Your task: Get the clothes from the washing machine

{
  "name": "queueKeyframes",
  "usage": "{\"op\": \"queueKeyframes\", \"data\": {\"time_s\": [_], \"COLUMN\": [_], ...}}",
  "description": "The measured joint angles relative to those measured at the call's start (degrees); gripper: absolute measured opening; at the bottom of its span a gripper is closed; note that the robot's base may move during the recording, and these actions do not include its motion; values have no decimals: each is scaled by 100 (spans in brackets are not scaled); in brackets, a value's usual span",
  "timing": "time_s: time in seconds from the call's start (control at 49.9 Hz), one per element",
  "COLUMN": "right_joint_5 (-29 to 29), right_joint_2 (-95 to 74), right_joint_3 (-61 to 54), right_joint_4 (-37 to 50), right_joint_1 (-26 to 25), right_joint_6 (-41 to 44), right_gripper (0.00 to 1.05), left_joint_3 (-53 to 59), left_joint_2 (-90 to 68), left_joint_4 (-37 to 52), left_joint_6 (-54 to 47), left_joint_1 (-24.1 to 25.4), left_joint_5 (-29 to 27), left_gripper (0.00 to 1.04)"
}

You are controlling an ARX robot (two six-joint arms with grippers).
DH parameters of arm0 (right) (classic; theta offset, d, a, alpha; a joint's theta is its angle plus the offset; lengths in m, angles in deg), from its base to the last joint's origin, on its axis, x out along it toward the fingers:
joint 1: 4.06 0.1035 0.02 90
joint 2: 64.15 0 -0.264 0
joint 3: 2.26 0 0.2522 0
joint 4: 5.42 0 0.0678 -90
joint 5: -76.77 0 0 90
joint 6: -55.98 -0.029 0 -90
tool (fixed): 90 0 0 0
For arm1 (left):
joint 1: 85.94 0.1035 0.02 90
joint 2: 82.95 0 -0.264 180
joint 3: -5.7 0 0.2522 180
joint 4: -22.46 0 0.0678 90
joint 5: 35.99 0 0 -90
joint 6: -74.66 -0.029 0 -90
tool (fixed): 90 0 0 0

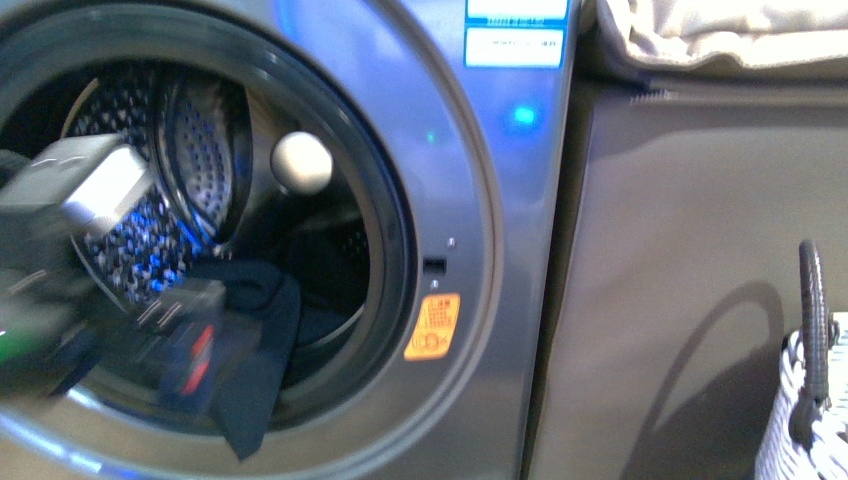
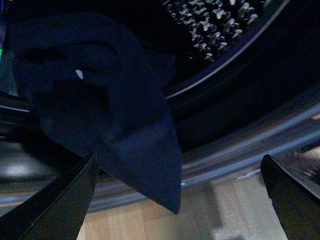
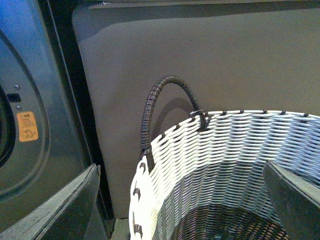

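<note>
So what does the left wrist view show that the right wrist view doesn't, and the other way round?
Only the left wrist view: the clothes hanging over the porthole rim, the perforated drum, and the wood floor below.
Only the right wrist view: the white woven basket with its dark handle, the orange sticker, and a grey panel behind the basket.
Both: the washing machine, and an open gripper, the left gripper in one, the right gripper in the other.
</note>
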State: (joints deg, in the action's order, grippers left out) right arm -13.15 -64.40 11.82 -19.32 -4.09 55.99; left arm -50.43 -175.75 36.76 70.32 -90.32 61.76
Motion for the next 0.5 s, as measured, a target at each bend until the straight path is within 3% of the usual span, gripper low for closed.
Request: {"op": "queueKeyframes", "data": {"time_s": [0.501], "right_joint_5": [0], "right_joint_2": [0], "right_joint_3": [0], "right_joint_4": [0], "right_joint_1": [0], "right_joint_6": [0], "right_gripper": [97], "left_joint_3": [-2277], "left_joint_2": [-1873], "left_joint_4": [-518], "left_joint_6": [-195], "left_joint_1": [55], "left_joint_5": [-608], "left_gripper": [98]}}
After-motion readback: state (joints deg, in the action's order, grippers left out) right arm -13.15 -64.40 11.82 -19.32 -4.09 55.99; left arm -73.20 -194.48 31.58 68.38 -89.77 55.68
